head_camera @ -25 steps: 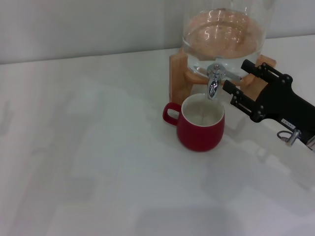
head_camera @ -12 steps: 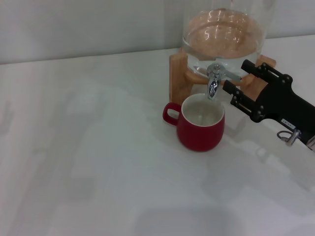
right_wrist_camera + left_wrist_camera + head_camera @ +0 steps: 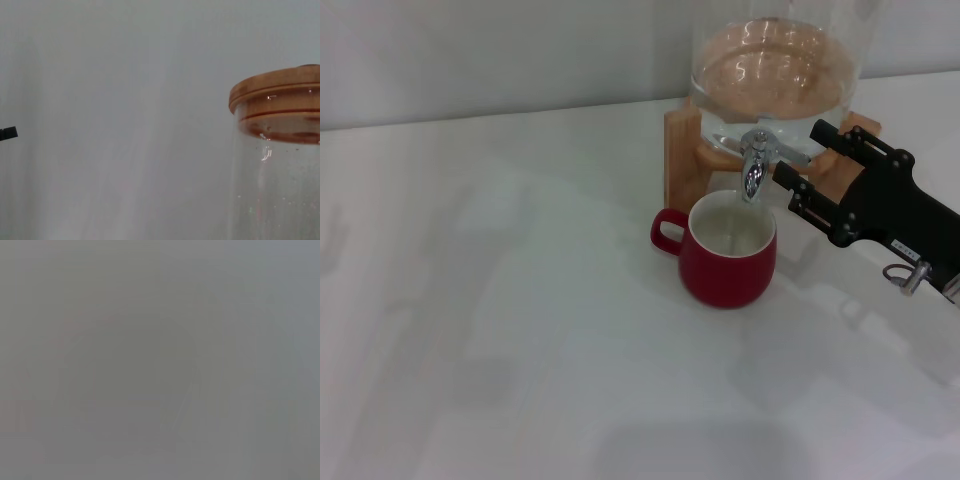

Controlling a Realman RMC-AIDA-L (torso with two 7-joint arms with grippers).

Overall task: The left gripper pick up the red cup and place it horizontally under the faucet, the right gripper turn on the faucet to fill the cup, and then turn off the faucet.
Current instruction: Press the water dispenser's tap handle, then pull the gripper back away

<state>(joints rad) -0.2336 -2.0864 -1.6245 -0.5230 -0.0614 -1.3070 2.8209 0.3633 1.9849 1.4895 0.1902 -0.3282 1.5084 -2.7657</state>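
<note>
The red cup stands upright on the white table, its mouth right under the spout of the chrome faucet, its handle pointing left. The inside looks pale, and I cannot tell its water level or whether water is running. The right gripper reaches in from the right with its two flat black jaws open, one on each side of the faucet's lever. I cannot tell whether they touch it. The left gripper is out of view, and the left wrist view shows only plain grey.
The clear glass dispenser, holding water, sits on a wooden stand at the back of the white table. Its wooden lid and glass wall show in the right wrist view. A grey wall runs behind.
</note>
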